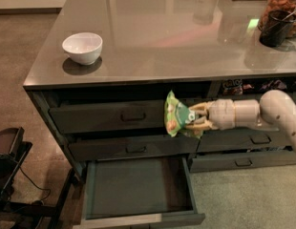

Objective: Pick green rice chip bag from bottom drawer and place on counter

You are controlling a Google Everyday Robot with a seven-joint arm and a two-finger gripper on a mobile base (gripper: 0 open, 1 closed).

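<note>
The green rice chip bag [175,114] is held upright in the air in front of the top drawer row, just below the counter's front edge. My gripper [195,118] reaches in from the right on a white arm and is shut on the bag's right side. The bottom drawer [138,187] is pulled open below, its dark floor bare. The counter [176,32] is a glossy grey-brown top above the drawers.
A white bowl [82,47] stands on the counter's left front. A dark cup [275,28] and a jar stand at the right back. Drawers with metal handles [132,115] fill the cabinet front. A black stand [7,151] sits on the floor at left.
</note>
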